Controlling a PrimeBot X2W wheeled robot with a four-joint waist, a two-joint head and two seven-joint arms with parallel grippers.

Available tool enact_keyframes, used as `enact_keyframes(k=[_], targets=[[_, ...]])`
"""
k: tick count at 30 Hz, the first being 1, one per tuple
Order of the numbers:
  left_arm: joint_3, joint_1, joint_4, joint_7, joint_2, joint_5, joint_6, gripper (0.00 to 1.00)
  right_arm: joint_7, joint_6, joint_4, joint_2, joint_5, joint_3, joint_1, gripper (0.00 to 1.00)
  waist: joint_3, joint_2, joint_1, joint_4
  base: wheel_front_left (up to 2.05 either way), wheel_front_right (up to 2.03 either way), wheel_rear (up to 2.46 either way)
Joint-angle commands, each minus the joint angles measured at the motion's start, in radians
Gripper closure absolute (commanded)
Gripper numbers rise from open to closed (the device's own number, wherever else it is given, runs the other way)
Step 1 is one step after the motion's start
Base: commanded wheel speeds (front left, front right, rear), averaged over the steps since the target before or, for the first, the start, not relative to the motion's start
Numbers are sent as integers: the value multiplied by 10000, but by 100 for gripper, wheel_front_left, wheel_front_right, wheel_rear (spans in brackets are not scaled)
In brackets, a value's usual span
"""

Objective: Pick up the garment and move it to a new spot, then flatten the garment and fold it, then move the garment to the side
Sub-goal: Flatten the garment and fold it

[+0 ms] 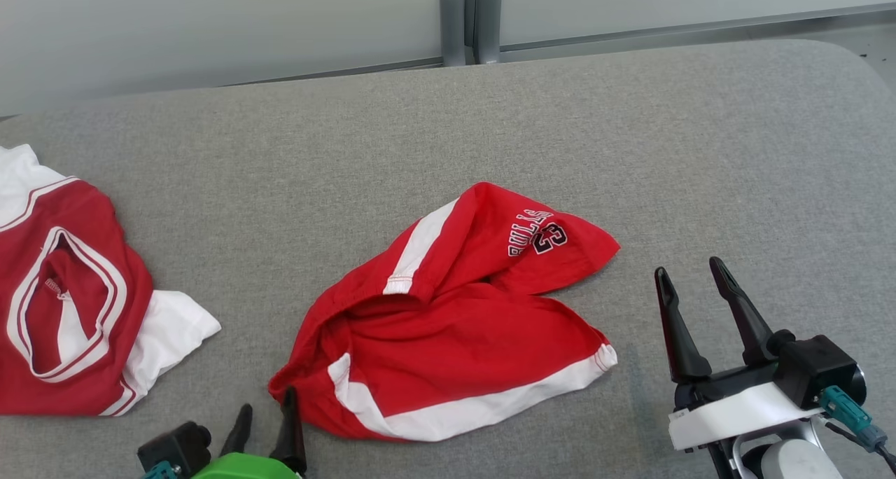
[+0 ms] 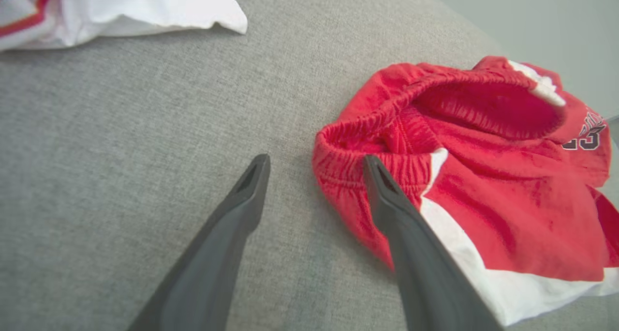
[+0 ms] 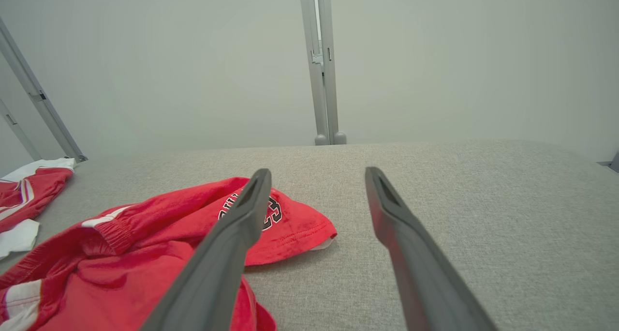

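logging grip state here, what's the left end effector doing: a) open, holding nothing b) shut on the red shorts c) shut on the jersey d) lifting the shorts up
a: the left end effector has its fingers wide apart with nothing between them, and the red shorts lie crumpled on the grey surface beside it.

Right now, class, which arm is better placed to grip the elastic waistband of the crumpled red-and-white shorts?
Probably left. The left gripper stands open at the gathered waistband of the crumpled red-and-white shorts; the right gripper, also open, sits over the bare grey fabric surface, beside a leg hem.
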Motion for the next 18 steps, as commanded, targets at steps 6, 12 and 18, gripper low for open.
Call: enact_keyframes(k=[6,12,18], targets=[[714,653,-486,-40,23,1385,421,0,-30,1,-36,-95,70,-99,185,0,-90,120,0,-66,0,0,0],[1566,1128,-1479,-41,81,2899,836,0,-30,1,-92,-84,84,-290,360,0,-243,120,0,-56,0,0,0],[2110,1393,-1960,-41,-173,4001,457,0,-30,1,-176,-150,-54,-471,542,0,-509,120,0,42,0,0,0]])
